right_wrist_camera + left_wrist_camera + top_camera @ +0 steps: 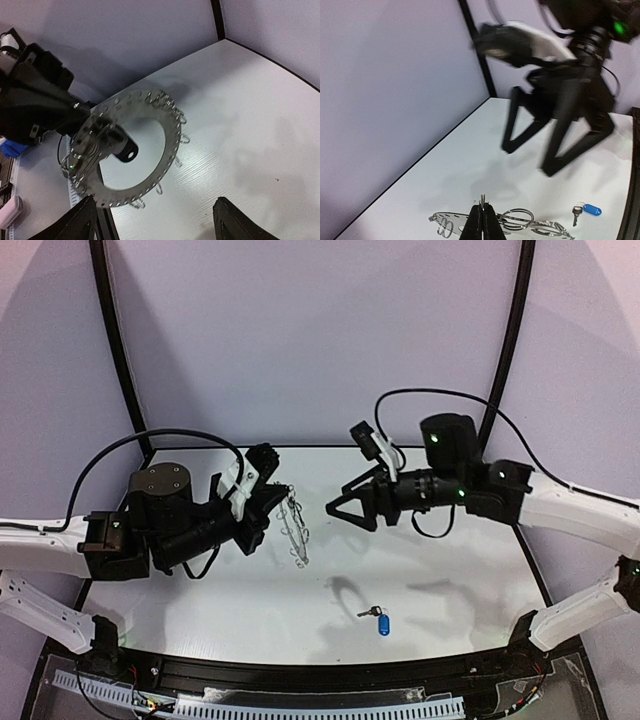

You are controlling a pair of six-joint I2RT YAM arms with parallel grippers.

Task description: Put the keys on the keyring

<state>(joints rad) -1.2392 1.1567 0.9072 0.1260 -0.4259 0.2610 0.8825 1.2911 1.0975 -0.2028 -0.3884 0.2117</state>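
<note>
My left gripper [275, 505] is shut on the rim of the keyring [297, 525], a large flat silvery ring with small rim holes and thin wire loops, held above the table. From the right wrist the keyring [167, 150] faces me, and a dark part of the left gripper shows through its central hole. My right gripper [340, 508] stands open and empty just right of the ring. A silver key with a blue tag [378, 620] lies on the table near the front, and that blue-tagged key [587, 210] also shows from the left wrist.
The white table [450, 570] is ringed by a black edge, with pale walls behind. Black cables loop from both arms. A cable tray [300, 705] runs along the near edge. The right gripper's fingers [560, 150] are blurred in the left wrist view.
</note>
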